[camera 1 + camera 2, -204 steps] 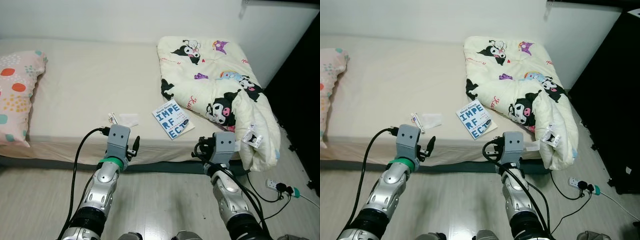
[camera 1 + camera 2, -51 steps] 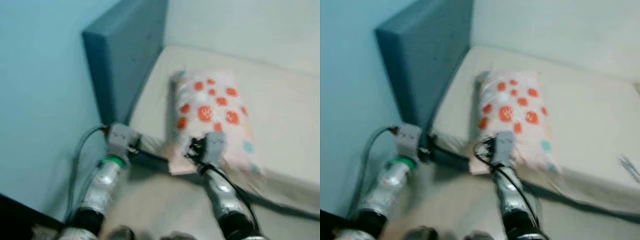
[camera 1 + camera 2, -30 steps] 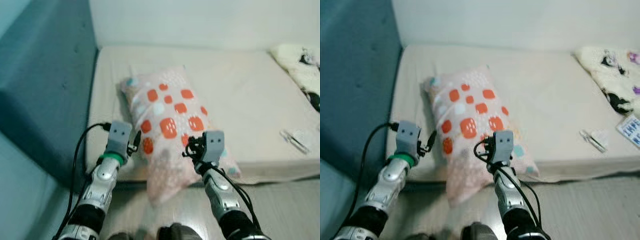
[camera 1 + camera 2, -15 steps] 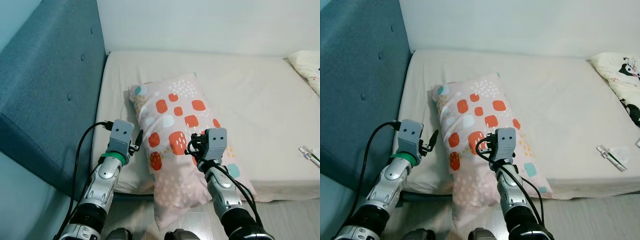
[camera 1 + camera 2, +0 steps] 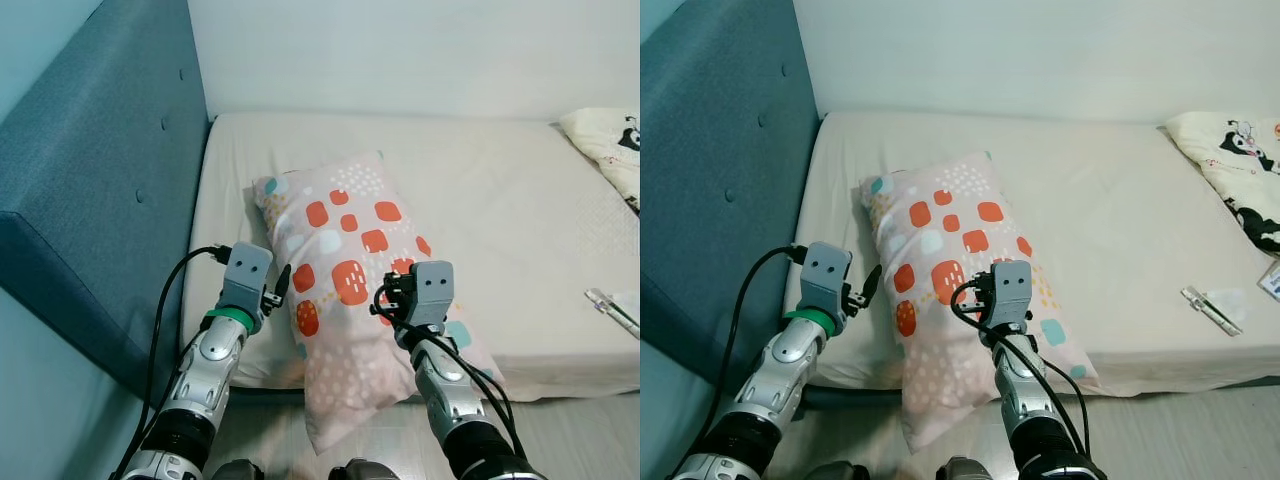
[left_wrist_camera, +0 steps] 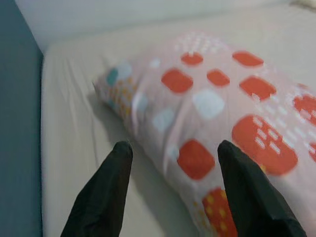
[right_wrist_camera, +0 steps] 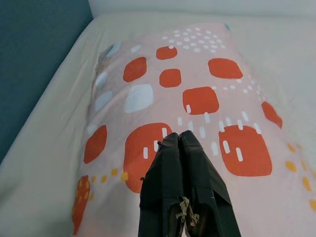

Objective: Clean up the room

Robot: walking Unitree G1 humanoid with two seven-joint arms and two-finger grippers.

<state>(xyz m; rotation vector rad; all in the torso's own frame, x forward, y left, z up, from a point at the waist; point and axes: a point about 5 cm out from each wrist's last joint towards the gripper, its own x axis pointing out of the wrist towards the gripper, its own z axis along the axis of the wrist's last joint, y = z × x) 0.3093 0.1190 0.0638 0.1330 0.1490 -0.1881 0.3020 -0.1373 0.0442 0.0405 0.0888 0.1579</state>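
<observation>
The spotted pillow (image 5: 362, 290) lies crooked on the bed (image 5: 520, 200), one end drooping off the edge, so the left tool (image 6: 170, 163) hovers spread wide at its side — ready to grab, I'd guess — while the right tool (image 7: 182, 143) sits pinched closed and empty above it.

A pink pillow (image 5: 352, 270) with orange and teal patches lies askew on the bed (image 5: 500, 200). Its near end overhangs the bed's front edge.

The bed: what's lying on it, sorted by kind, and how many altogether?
Pink pillow with orange and teal patches: 1
Cream cartoon-print quilt: 1
Small clear plastic packet: 1
Book, just a corner showing at the view's edge: 1
Flat whitish sheet: 1
Total: 5
</observation>
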